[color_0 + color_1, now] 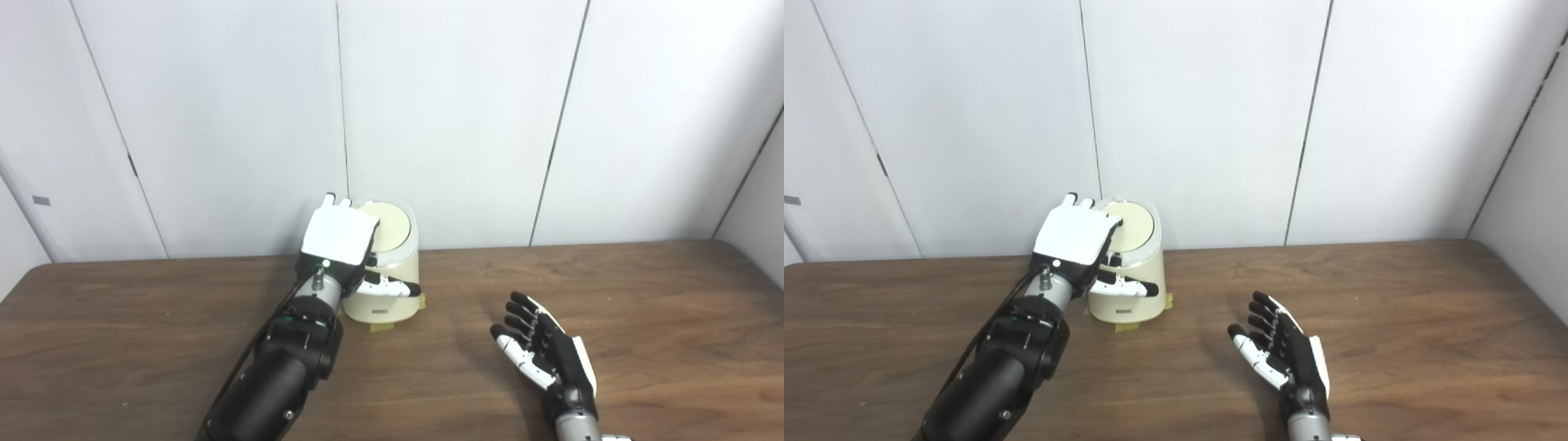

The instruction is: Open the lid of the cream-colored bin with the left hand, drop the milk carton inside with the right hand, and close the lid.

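Cream-colored bin point(383, 288): one item, upright on the wooden table point(643, 306), at about 11 o'clock from table centre, close to the white wall panels point(459, 122). Yellow tape tabs point(384, 327) show at its base.

Lid point(386, 228): round, pale yellow, appears to lie flat and closed on top; the exact seating cannot be confirmed from this angle.

Left hand point(343, 242): resting on the bin's 9 o'clock side, back of hand toward the cameras. Fingers extend together over the lid's left edge; thumb lies across the bin's front wall, below the lid. Whether the fingertips hook the lid rim cannot be told.

Right hand point(542, 352): raised clear above the table, at roughly 4 o'clock from the bin and well apart from it. Fingers spread, slightly curled, holding nothing.

Milk carton: not visible in either view.

Key relation: the lid lies directly under and at 3 o'clock of the left fingers; the left hand is far the nearer. Judged step: either lid opening not begun, or closing done.
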Tool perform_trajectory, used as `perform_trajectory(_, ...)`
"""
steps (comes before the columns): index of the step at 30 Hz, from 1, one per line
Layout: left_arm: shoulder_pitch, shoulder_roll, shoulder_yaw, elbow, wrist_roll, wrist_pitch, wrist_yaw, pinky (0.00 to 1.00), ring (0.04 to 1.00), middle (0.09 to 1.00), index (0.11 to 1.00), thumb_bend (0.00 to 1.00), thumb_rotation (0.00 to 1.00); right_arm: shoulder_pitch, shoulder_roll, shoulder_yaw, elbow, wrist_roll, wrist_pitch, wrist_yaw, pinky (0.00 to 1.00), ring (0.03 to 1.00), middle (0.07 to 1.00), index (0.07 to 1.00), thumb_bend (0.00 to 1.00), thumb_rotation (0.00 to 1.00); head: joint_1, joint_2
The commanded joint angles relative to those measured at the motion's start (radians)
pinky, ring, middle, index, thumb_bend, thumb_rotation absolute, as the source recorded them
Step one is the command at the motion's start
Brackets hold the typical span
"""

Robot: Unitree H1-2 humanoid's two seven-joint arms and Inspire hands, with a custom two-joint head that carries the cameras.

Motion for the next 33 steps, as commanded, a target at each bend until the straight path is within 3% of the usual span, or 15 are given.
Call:
perform_trajectory(1, -0.006, 0.012, -0.004, 0.015, 0.009, -0.015, -0.018, 1.0, 0.939, 0.848, 0.825, 0.9, 0.89, -0.035, 0.007, -0.004, -0.022, 0.011, -0.016, 0.003, 0.76, 0.815, 0.821, 0.811, 0.25, 0.25, -0.001, 0.002)
perform_trajectory(15, 0.034, 0.024, 0.01, 0.02, -0.016, -0.072, 0.028, 1.0, 0.94, 0.832, 0.8, 0.91, 0.87, -0.033, 0.002, 0.009, -0.023, -0.011, -0.025, 0.001, 0.76, 0.807, 0.816, 0.803, 0.25, 0.24, -0.004, 0.007)
perform_trajectory(22, 0.057, 0.024, 0.028, 0.011, -0.067, -0.089, 0.012, 1.0, 0.953, 0.828, 0.8, 0.91, 0.86, -0.028, 0.002, 0.012, -0.027, -0.017, -0.029, 0.005, 0.75, 0.807, 0.817, 0.803, 0.25, 0.26, -0.003, 0.01)
perform_trajectory(33, 0.081, 0.03, 0.007, 0.023, -0.065, -0.106, 0.04, 1.0, 0.941, 0.811, 0.784, 0.91, 0.83, -0.027, 0.004, 0.004, -0.037, 0.002, -0.002, 0.013, 0.76, 0.815, 0.824, 0.81, 0.25, 0.27, -0.008, 0.014)
